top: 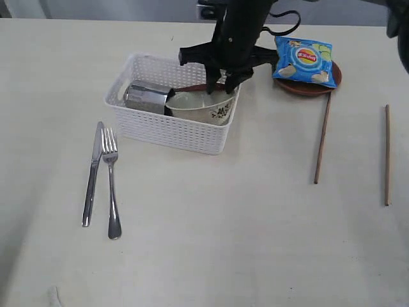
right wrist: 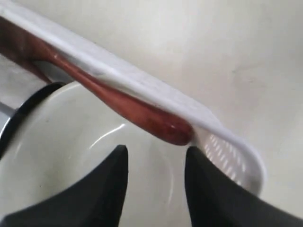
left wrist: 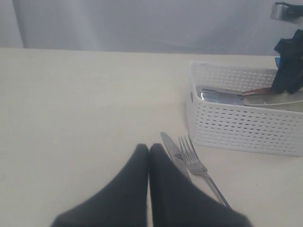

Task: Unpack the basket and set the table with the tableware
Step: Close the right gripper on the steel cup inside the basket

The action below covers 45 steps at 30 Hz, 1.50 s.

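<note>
Reddish spoon (right wrist: 142,112) hugs basket (right wrist: 156,92) rim; gripper (right wrist: 156,152) seemingly clear.

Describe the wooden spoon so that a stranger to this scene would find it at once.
Start at the white lattice basket, the biggest thing on the table. Inside it, a slim spoon lies over the cream bowl, against the basket's rim. It is the only reddish-brown wooden piece there; its neighbours are the pale bowl and a shiny steel cup.
</note>
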### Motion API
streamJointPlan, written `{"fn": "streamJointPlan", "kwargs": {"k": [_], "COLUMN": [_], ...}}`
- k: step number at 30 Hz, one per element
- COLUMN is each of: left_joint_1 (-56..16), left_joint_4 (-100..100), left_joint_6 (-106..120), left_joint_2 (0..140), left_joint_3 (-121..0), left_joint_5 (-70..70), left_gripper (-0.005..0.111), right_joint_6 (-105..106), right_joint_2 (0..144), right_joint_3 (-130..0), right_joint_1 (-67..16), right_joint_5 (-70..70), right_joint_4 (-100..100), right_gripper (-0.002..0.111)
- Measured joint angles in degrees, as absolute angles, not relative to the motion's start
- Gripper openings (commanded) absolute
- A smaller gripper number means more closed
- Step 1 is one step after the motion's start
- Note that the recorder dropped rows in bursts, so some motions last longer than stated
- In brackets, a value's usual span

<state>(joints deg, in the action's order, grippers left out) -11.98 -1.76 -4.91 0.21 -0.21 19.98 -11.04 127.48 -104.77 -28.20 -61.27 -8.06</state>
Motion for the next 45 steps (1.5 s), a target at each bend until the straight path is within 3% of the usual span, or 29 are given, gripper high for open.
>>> {"fn": "streamJointPlan", "kwargs": {"k": [13, 26, 45], "left_joint_1": [-12.0, -12.0, -12.0], "left_joint_4": [-1.8, -1.8, -1.8], "left_joint_6": [-4.9, -4.9, -4.9], "left_joint_2": [0.2, 0.2, 0.2], "left_joint_3": [-0.2, -0.2, -0.2], "left_joint_5": [20.0, 20.0, 20.0], "left_gripper": [0.0, 0.0, 0.0], "right_joint_6": [-10.3, -9.0, -13.8], "right_joint_2": [126.8, 123.3, 128.6], "right_joint_3": [-104.8, -105.9, -105.9], "right_joint_1": [-21.4, -25.3, -25.2], "right_joint_5": [-65.4, -60.4, -64.6], "right_joint_4": [-1.2, -19.8, -24.2], "right_gripper": [0.038, 0.038, 0.038]}}
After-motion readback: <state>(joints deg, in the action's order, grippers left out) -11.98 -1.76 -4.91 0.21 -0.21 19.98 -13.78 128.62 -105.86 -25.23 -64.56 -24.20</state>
